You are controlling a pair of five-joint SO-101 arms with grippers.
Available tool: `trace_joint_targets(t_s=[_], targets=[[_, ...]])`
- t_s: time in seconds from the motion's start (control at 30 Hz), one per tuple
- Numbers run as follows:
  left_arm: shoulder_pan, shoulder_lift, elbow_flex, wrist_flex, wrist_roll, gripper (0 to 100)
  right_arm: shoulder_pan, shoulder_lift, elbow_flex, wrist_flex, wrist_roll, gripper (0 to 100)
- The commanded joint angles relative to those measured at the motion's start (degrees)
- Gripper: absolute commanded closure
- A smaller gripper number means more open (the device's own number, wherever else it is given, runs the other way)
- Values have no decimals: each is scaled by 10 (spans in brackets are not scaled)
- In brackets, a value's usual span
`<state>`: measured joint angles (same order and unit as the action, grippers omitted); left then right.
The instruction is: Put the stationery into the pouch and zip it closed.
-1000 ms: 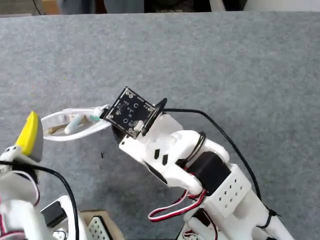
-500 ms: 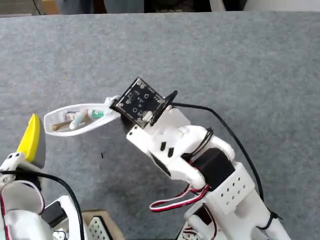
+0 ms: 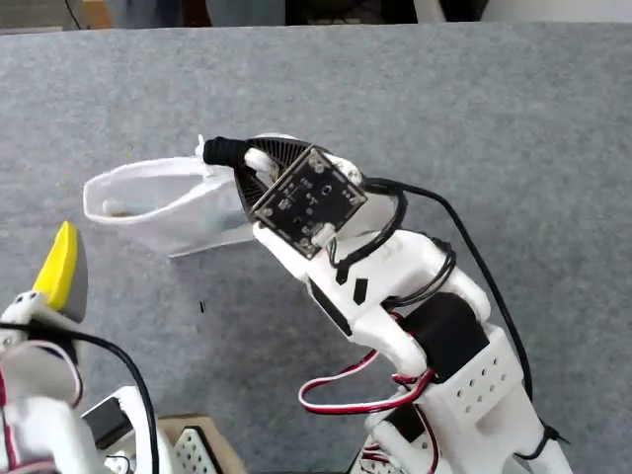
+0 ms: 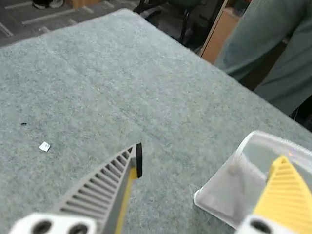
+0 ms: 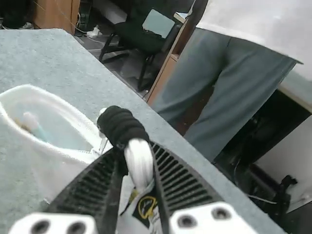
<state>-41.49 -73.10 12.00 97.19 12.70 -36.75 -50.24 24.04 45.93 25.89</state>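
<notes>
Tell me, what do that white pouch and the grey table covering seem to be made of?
The pouch looks like soft, semi-translucent white plastic or thin fabric: it creases and sags, and its wall looks slightly see-through. The table covering looks like matte grey felt or short-pile carpet, given its fuzzy, flecked surface.

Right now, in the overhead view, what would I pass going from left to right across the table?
left gripper with the yellow finger → pouch → right gripper, shut on the pouch's end → right arm
</notes>
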Motion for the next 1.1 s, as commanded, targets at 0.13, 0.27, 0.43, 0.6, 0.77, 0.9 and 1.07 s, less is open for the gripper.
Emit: trace_joint_targets(t_s=[0.13,0.27,0.43,0.6,0.77,0.9,1.07], targets=[[-4,-1,71,-46,-1,596,32,-14,-50,-25,47,986],[-3,-1,73,-51,-1,596,98,-14,-51,-61,47,986],[-1,-1,73,-58,-1,596,163,-18,-55,-74,54,986],[-2,-1,73,-62,-1,596,195,-18,-74,-72,55,986],[-1,-1,73,-59,-1,596,222,-18,-111,-73,50,986],[0,-1,73,-59,-4,596,232,-18,-138,-70,50,986],[0,-1,73,-58,-5,596,231,-18,-165,-69,49,986]])
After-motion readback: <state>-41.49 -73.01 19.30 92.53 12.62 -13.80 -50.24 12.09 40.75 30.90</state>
